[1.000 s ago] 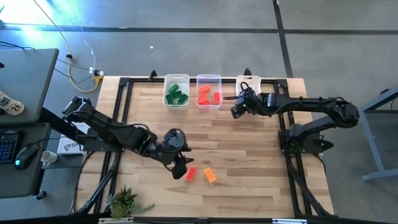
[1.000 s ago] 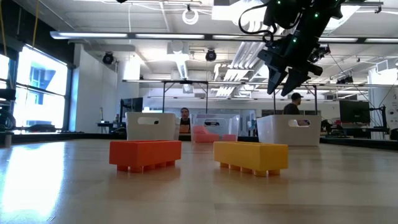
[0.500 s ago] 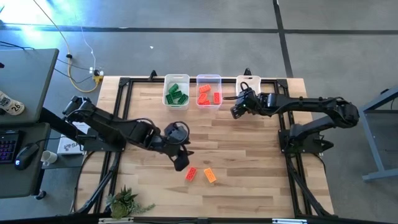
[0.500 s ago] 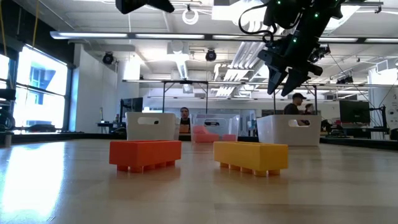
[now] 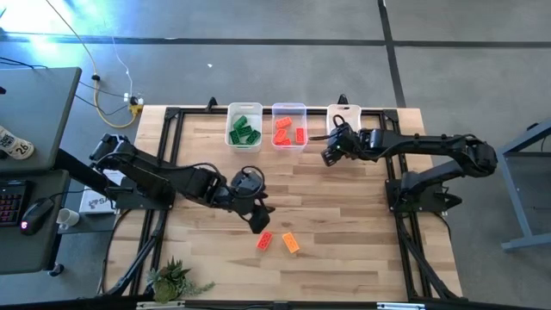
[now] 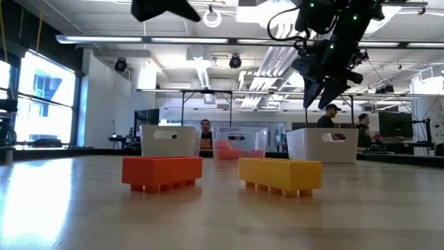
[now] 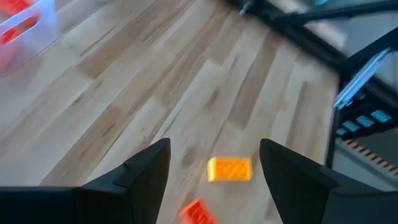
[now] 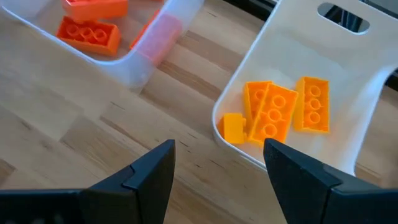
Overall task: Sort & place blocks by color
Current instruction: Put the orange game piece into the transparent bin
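High view: left gripper [image 5: 259, 221], fingers spread and empty, has slid toward 12 o'clock and hovers just above 2 loose blocks, red [image 5: 264, 240] and orange [image 5: 291, 243]. Right gripper [image 5: 328, 156], open and empty, waits beside the orange bin [image 5: 343, 111]. A pickup looks imminent.

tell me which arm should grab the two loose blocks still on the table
Left. The left gripper hangs open just beside the red block and orange block. The right gripper is far off by the bins.
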